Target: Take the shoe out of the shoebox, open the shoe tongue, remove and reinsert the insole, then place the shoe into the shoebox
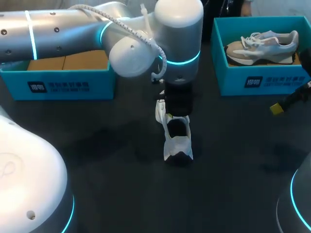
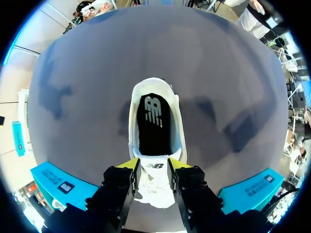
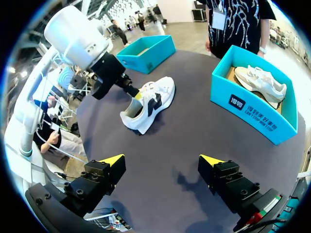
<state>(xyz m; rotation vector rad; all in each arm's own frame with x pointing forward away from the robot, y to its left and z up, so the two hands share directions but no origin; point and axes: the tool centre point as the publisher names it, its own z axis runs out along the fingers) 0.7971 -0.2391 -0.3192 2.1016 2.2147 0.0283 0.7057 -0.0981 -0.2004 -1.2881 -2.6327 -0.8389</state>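
- The white shoe (image 1: 176,138) stands upright in the middle of the table (image 1: 112,165), with its dark insole (image 2: 153,124) showing inside.
- The left jaws pinch its tongue (image 2: 154,171) from both sides, with the yellow fingertips (image 2: 130,164) against it.
- The right jaws hang spread wide over the table, well apart from the shoe.
- The far left shoebox (image 1: 63,86) sits at one back corner of the table. The far right shoebox (image 1: 265,81) holds a second shoe (image 1: 265,46).

Right pincer (image 3: 162,159) spread wide, left pincer (image 3: 136,95) at white shoe (image 3: 151,104)
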